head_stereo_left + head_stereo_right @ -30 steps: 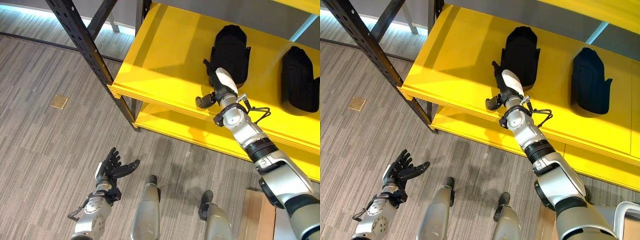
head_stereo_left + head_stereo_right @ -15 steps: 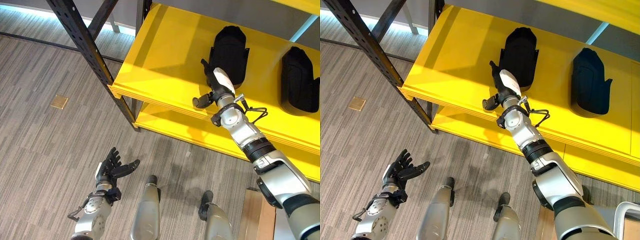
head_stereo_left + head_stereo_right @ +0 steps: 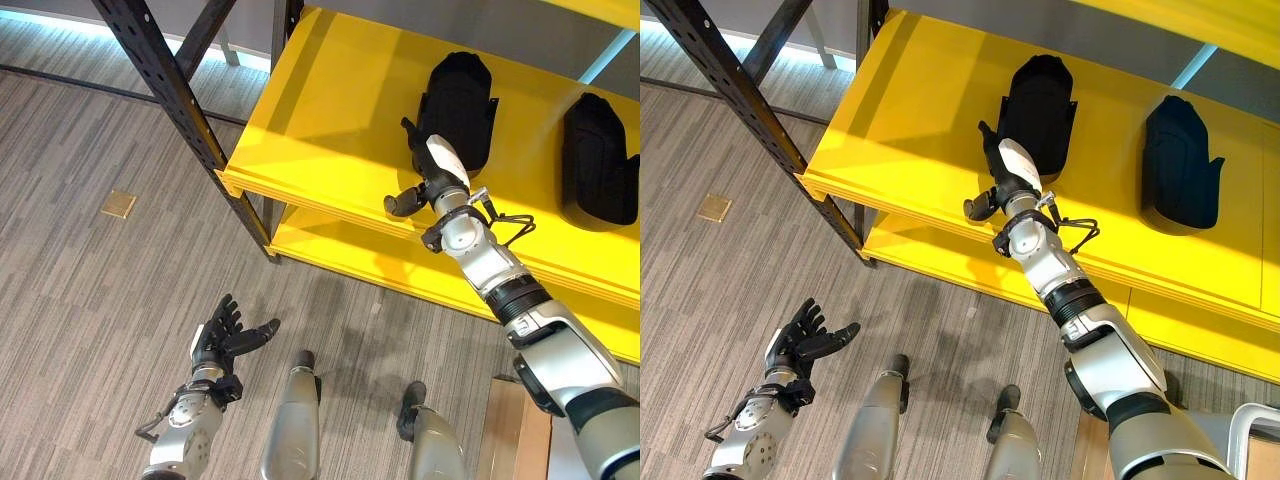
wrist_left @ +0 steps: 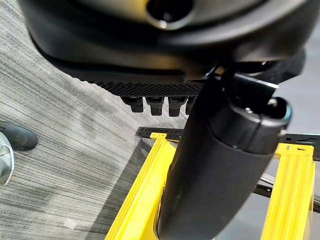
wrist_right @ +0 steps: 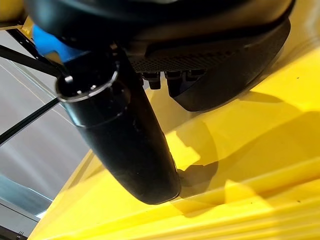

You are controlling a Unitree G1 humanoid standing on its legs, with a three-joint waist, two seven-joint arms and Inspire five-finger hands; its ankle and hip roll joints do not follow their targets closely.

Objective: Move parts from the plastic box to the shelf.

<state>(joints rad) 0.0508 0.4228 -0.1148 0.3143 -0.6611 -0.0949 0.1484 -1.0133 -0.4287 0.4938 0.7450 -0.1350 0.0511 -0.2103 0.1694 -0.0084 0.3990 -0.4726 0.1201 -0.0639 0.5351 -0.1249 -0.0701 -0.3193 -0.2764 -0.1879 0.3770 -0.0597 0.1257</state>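
Observation:
Two black moulded parts lie on the yellow shelf [image 3: 320, 120]: one in the middle [image 3: 462, 100], the other at the right [image 3: 598, 160]. My right hand [image 3: 436, 168] reaches over the shelf's front edge. Its fingers are straight and lie along the near left side of the middle part, with the thumb [image 3: 400, 203] spread out to the left. It holds nothing. In the right wrist view the thumb [image 5: 125, 145] hangs above the yellow board [image 5: 260, 165]. My left hand [image 3: 220, 338] is low over the floor at the lower left, open with fingers spread and empty.
A black perforated shelf post [image 3: 165, 95] slants down at the left. A lower yellow shelf [image 3: 330, 245] lies under the upper one. A small brass plate [image 3: 118, 204] is set in the grey floor. A wooden board [image 3: 515, 430] shows at the lower right.
A second ago my right hand shifted slightly left along the middle part and its thumb stayed spread. It has held still over the last half second. The left hand has not moved.

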